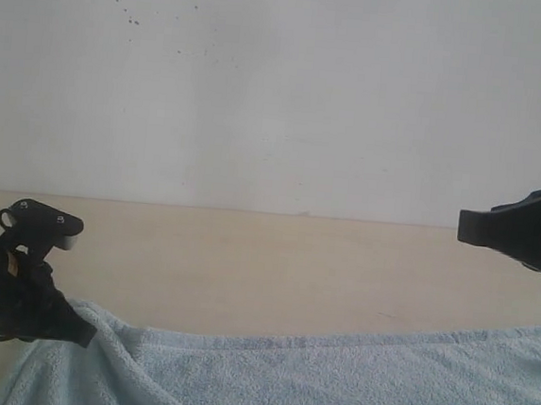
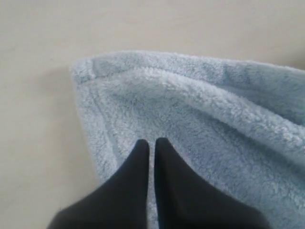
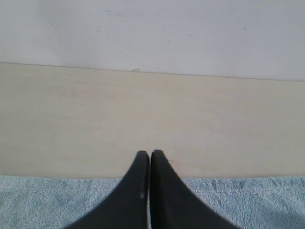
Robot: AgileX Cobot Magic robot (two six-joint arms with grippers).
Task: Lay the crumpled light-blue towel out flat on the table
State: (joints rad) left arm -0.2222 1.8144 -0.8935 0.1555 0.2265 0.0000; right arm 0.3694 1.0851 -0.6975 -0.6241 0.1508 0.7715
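Observation:
The light-blue towel (image 1: 330, 388) lies along the near side of the beige table (image 1: 274, 269), mostly flat on the right, with a raised fold at its left end. My left gripper (image 1: 84, 335) sits low at that fold. In the left wrist view its fingers (image 2: 138, 162) are pressed together over the towel (image 2: 200, 109) with a thin strip of cloth between them, near the hemmed corner (image 2: 83, 69). My right gripper (image 1: 461, 225) hangs shut and empty above the right side. Its tips (image 3: 150, 152) are over bare table (image 3: 143, 109), just past the towel's far hem (image 3: 267, 200).
A white speckled wall (image 1: 280, 90) rises behind the table's far edge. Bare table (image 2: 33, 143) lies beside the towel's left corner and between the towel and the wall.

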